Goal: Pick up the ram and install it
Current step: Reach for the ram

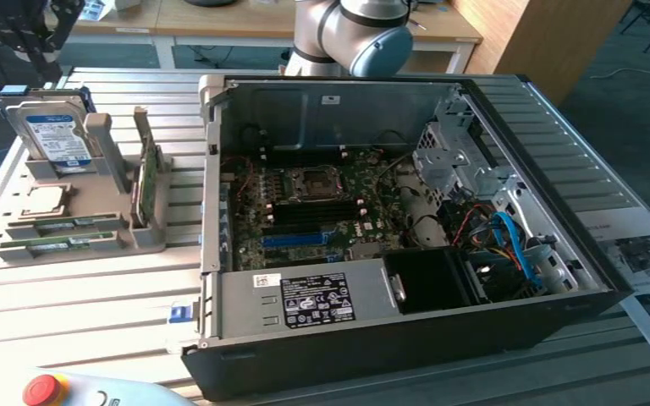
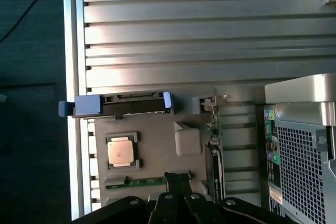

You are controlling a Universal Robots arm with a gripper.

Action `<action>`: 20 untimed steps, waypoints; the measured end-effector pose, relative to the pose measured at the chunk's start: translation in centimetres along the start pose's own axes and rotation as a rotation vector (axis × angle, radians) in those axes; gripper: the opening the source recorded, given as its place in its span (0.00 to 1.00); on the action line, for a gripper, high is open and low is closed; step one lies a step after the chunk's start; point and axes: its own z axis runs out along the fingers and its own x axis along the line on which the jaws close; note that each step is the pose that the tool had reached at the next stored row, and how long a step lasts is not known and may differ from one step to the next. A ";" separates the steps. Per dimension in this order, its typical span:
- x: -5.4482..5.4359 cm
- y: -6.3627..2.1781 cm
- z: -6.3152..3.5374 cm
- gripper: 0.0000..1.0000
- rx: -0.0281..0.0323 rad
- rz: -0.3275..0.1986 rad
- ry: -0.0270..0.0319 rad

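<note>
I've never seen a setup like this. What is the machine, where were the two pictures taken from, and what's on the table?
It is a robot arm with a gripper. One camera stands off the arm, the other sits on its wrist, looking down. On the slatted table sits an open computer case. Beside it a grey holder carries parts: a hard drive, a processor chip and the ram, a thin green stick. The gripper hangs above the holder, where the ram lies in its slot.
</note>
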 end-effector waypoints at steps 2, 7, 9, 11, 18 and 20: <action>0.7 0.10 0.01 0.11 0.0001 0.000 0.0009; 1.2 0.13 0.01 0.11 0.0001 0.000 0.0016; 1.2 0.14 0.01 0.11 0.0002 0.000 0.0016; 1.2 0.14 0.01 0.11 0.0002 0.000 0.0016; 1.2 -0.24 -0.01 0.11 0.0002 0.000 0.0017; 1.2 -0.76 -0.03 0.11 0.0001 0.000 0.0016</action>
